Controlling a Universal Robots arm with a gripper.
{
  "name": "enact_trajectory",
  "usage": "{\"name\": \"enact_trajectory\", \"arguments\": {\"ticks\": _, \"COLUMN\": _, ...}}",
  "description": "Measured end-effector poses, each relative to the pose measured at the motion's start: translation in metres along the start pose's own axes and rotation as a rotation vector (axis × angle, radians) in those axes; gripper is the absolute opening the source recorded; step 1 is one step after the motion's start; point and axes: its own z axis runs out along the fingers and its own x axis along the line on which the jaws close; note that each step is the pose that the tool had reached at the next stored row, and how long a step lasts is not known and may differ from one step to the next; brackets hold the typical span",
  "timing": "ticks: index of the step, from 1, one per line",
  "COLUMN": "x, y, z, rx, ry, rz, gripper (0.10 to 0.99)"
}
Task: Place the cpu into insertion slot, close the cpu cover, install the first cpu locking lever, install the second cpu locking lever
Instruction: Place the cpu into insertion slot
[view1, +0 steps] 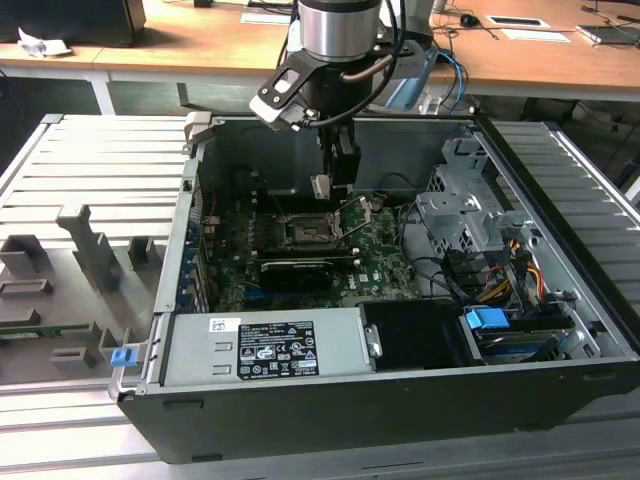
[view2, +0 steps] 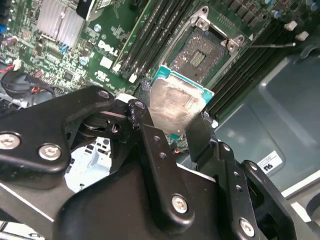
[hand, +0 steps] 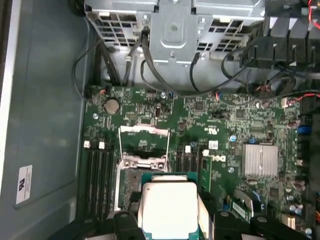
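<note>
My gripper (view1: 323, 187) hangs inside the open computer case, shut on the cpu (view1: 320, 185), a little above the green board. In both wrist views the cpu (view2: 175, 100) (hand: 167, 206) shows its pale silver face, pinched at two opposite edges by the black fingers (view2: 149, 137). The insertion slot (view2: 202, 54) (view1: 308, 233) lies uncovered just past the chip, its dark centre showing. The chip hides part of the slot (hand: 131, 181) in the first wrist view. The cpu cover (hand: 144, 144) stands swung open at the slot's far side. A thin wire lever (view2: 270, 45) sticks out beside the slot.
Long black memory slots (view2: 150, 37) flank the socket. A finned silver heatsink (hand: 260, 160) sits on the board. The drive cage (view1: 465, 215) with cables rises at the exterior view's right, and the power supply (view1: 265, 345) lies in front. Grey fixtures (view1: 85, 250) lie outside the case.
</note>
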Motion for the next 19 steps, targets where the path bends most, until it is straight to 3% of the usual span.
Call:
{"name": "enact_trajectory", "arguments": {"ticks": 4, "x": 0.0023, "y": -0.0071, "z": 0.0102, "rx": 0.0, "ry": -0.0017, "rz": 0.019, "gripper": 0.525}}
{"name": "enact_trajectory", "arguments": {"ticks": 6, "x": 0.0033, "y": -0.0098, "z": 0.0189, "rx": -0.001, "ry": -0.004, "rz": 0.045, "gripper": 0.525}}
{"name": "enact_trajectory", "arguments": {"ticks": 16, "x": 0.0095, "y": -0.0182, "z": 0.0471, "rx": 0.0, "ry": -0.0038, "rz": 0.041, "gripper": 0.525}}
{"name": "enact_trajectory", "arguments": {"ticks": 19, "x": 0.0126, "y": -0.0206, "z": 0.0602, "rx": 0.0, "ry": -0.0038, "rz": 0.041, "gripper": 0.525}}
